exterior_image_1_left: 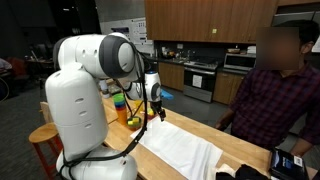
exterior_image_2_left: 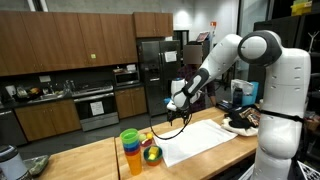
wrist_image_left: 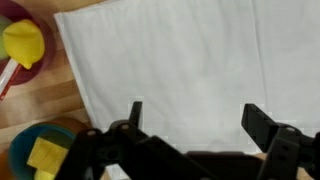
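Note:
A white cloth (wrist_image_left: 190,60) lies flat on the wooden counter; it also shows in both exterior views (exterior_image_1_left: 180,150) (exterior_image_2_left: 200,138). My gripper (wrist_image_left: 195,118) hangs above the cloth, near its edge on the bowls' side, jaws wide open and empty. In the exterior views the gripper (exterior_image_1_left: 152,98) (exterior_image_2_left: 176,103) is well clear of the surface. Beside the cloth stands a pile of coloured cups (exterior_image_2_left: 131,145). In the wrist view a dark red bowl holds a yellow object (wrist_image_left: 24,42), and a blue bowl (wrist_image_left: 40,155) holds a yellow piece.
A person in a dark plaid shirt (exterior_image_1_left: 275,95) stands at the counter's far end. Dark items (exterior_image_2_left: 240,122) lie on the counter past the cloth. A wooden stool (exterior_image_1_left: 42,135) stands by the robot base. Kitchen cabinets and appliances line the background.

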Motion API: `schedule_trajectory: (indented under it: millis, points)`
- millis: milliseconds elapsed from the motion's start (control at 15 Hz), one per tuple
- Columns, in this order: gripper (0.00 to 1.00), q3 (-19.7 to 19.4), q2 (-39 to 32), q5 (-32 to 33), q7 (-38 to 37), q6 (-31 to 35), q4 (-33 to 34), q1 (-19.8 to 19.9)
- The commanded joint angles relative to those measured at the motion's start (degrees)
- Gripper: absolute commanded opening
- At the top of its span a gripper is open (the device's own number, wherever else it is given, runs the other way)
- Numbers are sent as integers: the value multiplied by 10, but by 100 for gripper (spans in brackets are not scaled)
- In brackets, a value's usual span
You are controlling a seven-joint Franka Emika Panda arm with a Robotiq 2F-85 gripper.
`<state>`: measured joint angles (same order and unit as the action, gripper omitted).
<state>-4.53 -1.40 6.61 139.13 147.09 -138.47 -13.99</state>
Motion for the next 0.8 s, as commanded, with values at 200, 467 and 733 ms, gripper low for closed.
schedule_trajectory:
  millis: [200,467,733]
  points:
    - [100,47,0,-6,10,-1,-2,37]
    - [100,47,1,-6,11,-1,-2,38]
    - [100,47,1,-6,11,-1,-2,38]
